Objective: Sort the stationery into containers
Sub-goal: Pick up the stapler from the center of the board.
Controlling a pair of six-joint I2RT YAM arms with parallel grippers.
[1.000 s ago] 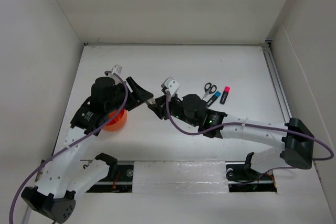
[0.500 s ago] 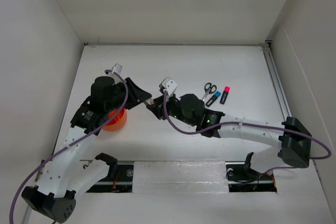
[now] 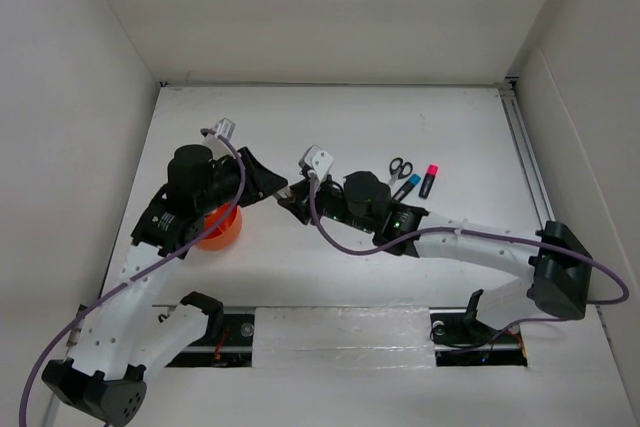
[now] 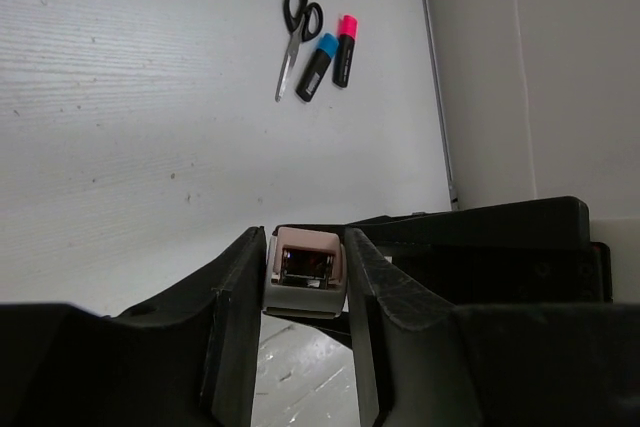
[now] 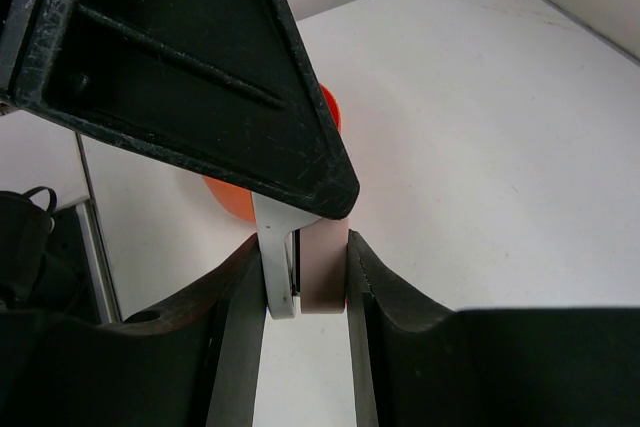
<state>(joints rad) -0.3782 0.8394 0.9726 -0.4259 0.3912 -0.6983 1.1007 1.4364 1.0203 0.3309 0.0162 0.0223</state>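
Noted left end effector narrower than a second ago, now pinched on the block. Found right end effector likewise narrow on the same block, held mid-air between both, near the cup. Read as a handover: left grip made, right release not yet done. Logged block as small, pinkish with a pale grey-white side, likely an eraser. Counted scissors, blue highlighter and pink highlighter lying on counter, close together, unsorted.
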